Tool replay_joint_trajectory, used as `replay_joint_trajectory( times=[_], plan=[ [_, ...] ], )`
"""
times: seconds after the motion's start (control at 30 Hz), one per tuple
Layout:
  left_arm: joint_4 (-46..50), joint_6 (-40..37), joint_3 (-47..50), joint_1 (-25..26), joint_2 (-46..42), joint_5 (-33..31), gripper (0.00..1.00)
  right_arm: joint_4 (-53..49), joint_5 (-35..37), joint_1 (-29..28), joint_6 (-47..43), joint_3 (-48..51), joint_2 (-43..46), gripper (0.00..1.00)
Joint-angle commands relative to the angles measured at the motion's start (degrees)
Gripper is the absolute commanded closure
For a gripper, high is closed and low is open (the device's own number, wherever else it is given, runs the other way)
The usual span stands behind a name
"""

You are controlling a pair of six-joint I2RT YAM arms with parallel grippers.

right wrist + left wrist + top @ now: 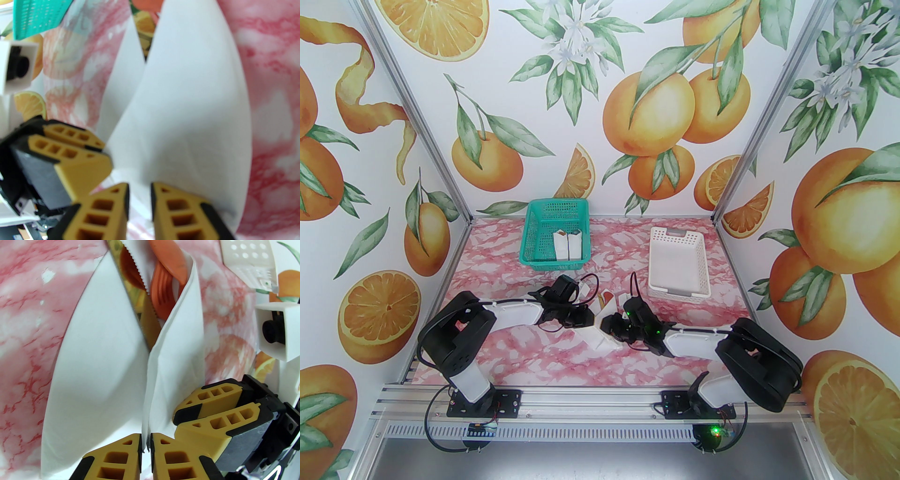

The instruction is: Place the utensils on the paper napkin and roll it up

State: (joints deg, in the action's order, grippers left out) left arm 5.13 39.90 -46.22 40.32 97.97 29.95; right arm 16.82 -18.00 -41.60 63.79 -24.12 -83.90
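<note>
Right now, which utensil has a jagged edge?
The knife: little saw teeth run along its edge, and it is darker, olive-brown. The fork and spoon beside it are orange.

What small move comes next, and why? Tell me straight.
Probably draw the left pincer across the bundle, carrying its pinched napkin edge over the knife, fork and spoon: both flaps stand folded up, yet a gap between them leaves all three showing.

White napkin (98, 371) in left hand (145, 446)
</note>
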Motion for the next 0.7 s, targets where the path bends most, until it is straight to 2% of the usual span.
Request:
replay_joint_trajectory(
  times=[0.0, 0.17, 0.37, 0.5, 0.67],
  plan=[
    [0.8, -1.0, -1.4, 0.3, -0.8, -0.8, 0.89, -4.6, 1.0, -0.5, -0.9, -0.6, -0.5, 0.75],
    [1.2, -1.4, -1.6, 0.3, -1.0, -1.0, 0.94, -6.1, 0.7, -0.4, -1.5, -1.7, 0.7, 0.72],
    [1.4, -1.6, -1.4, 0.3, -1.1, -1.4, 0.98, -13.4, 1.7, -0.1, -4.3, -4.8, 5.7, 0.69],
    [2.0, -2.0, -1.5, 0.3, -1.1, -1.8, 0.98, -18.4, 1.5, 1.1, -6.2, -5.1, 10.3, 0.78],
    [1.8, -2.2, -1.5, 0.3, -0.9, -2.2, 0.97, -21.1, -0.8, 1.7, -6.9, -3.0, 15.2, 0.93]
  ],
)
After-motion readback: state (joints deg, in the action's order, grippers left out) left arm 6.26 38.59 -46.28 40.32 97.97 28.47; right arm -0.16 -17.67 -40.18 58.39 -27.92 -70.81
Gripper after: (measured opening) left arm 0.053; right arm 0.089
